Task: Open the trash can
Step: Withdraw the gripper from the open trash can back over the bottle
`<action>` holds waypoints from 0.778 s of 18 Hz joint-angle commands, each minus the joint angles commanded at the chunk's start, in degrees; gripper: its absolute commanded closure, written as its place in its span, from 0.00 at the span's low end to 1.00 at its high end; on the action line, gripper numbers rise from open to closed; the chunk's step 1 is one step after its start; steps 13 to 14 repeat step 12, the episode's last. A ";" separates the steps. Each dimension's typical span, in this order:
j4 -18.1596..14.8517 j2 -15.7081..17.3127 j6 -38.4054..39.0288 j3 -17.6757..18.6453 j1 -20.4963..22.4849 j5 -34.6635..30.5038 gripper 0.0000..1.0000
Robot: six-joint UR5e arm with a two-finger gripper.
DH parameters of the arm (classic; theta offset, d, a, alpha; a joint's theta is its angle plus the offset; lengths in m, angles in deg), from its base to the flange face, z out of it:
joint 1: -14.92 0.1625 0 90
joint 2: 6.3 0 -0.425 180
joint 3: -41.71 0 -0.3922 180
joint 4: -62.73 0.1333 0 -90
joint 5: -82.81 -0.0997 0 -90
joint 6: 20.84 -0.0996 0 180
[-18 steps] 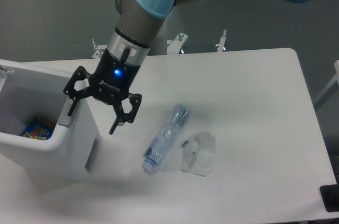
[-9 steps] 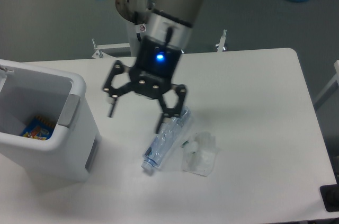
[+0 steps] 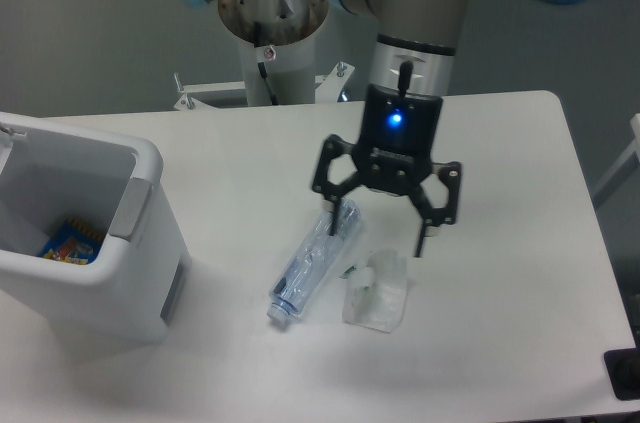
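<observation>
Trash can: left table edge, top open, colourful packet inside. Opening step appears complete.
Gripper: fingers spread wide, empty, above crushed bottle and clear wrapper. Likely next: lower squarely onto one item, then pinch.

The trash can stands at the table's left edge, a packet inside it; the crushed bottle lies mid-table, a crumpled wrapper just to its right (near, perhaps touching); the gripper hangs above both, well right of the trash can.
</observation>
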 joint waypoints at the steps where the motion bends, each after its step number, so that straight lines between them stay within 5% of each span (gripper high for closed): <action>1: 0.09 -1.75 -1.23 -0.18 0.70 -1.23 0.00; 7: -2.19 -8.09 -12.21 -1.67 6.59 -8.01 0.00; 11: -7.46 -7.75 -22.06 -1.15 7.21 -13.37 0.00; 14: -7.65 -7.92 -22.42 -1.15 7.21 -13.81 0.00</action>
